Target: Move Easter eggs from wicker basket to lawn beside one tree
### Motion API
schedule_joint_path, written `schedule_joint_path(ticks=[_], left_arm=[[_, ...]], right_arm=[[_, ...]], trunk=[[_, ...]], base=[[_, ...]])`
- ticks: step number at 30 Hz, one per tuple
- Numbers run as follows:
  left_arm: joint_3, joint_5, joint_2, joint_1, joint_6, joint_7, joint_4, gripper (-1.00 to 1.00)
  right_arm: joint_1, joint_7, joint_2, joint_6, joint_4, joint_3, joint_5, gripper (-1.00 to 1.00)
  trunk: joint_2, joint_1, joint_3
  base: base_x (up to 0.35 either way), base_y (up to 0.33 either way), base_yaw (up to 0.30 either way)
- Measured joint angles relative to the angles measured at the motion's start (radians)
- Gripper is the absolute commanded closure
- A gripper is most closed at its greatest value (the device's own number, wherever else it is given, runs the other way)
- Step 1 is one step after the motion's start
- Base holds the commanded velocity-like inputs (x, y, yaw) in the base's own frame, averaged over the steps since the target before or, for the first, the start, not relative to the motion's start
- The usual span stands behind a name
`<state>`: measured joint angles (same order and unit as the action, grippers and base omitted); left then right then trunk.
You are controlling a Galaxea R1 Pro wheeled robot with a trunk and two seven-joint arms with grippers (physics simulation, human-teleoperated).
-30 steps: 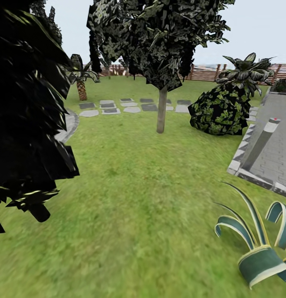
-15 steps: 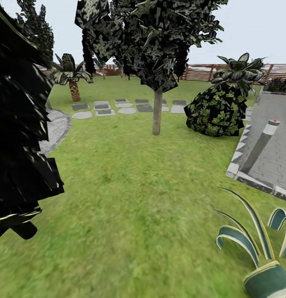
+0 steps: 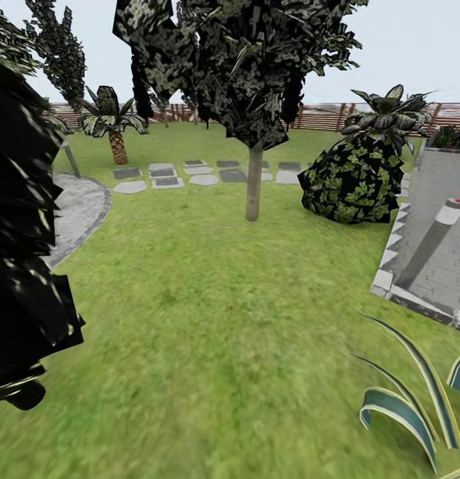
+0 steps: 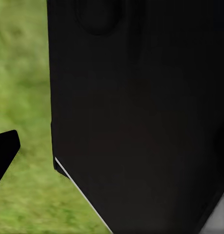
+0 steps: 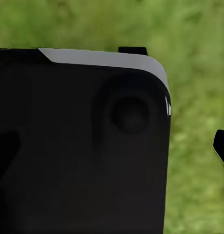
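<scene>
No eggs or basket are seen; robot is judged to be in transit over the lawn (image 3: 210,319). The tree (image 3: 254,183) w/ straight pale trunk is seen dead ahead, well apart, trunk axis upright, approx. centred btwn both arms, so neither arm is favoured. Stepping stones (image 3: 190,173) lie beyond it, a dark bush (image 3: 353,183) to its right. Wrist views are blocked by dark robot body over grass; gripper states can't be told.

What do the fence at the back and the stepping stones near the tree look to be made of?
The fence looks like wood: reddish-brown horizontal slats on posts, matte. The stepping stones look like flat stone or concrete: grey, dull slabs, some darker, set flush in the lawn beyond the tree. Since this is a render, the material is only a guess.
</scene>
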<state>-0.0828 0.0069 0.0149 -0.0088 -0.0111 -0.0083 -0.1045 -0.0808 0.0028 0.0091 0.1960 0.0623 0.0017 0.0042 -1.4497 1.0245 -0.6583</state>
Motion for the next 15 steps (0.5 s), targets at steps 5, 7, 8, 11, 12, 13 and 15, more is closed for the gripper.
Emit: schedule_joint_path(ticks=[5, 7, 8, 11, 12, 13, 15], left_arm=[[0.000, 0.000, 0.000, 0.000, 0.000, 0.000, 0.000, -1.00], [0.000, 0.000, 0.000, 0.000, 0.000, 0.000, 0.000, -1.00], [0.000, 0.000, 0.000, 0.000, 0.000, 0.000, 0.000, -1.00], [0.000, 0.000, 0.000, 0.000, 0.000, 0.000, 0.000, -1.00], [0.000, 0.000, 0.000, 0.000, 0.000, 0.000, 0.000, -1.00], [0.000, 0.000, 0.000, 0.000, 0.000, 0.000, 0.000, -1.00], [0.000, 0.000, 0.000, 0.000, 0.000, 0.000, 0.000, -1.00]], right_arm=[[0.000, 0.000, 0.001, 0.000, 0.000, 0.000, 0.000, -1.00], [0.000, 0.000, 0.001, 0.000, 0.000, 0.000, 0.000, -1.00], [0.000, 0.000, 0.000, 0.000, 0.000, 0.000, 0.000, -1.00], [0.000, 0.000, 0.000, 0.000, 0.000, 0.000, 0.000, -1.00], [0.000, 0.000, -0.001, 0.000, 0.001, 0.000, 0.000, -1.00], [0.000, 0.000, -0.001, 0.000, 0.000, 0.000, 0.000, -1.00], [0.000, 0.000, -0.001, 0.000, 0.001, 0.000, 0.000, -1.00]], trunk=[[0.000, 0.000, 0.000], [0.000, 0.000, 0.000], [0.000, 0.000, 0.000], [0.000, 0.000, 0.000], [0.000, 0.000, 0.000], [0.000, 0.000, 0.000], [0.000, 0.000, 0.000]], base=[[0.325, 0.000, 0.000], [0.325, 0.000, 0.000], [0.325, 0.000, 0.000], [0.325, 0.000, 0.000], [0.325, 0.000, 0.000], [0.325, 0.000, 0.000], [0.325, 0.000, 0.000]])
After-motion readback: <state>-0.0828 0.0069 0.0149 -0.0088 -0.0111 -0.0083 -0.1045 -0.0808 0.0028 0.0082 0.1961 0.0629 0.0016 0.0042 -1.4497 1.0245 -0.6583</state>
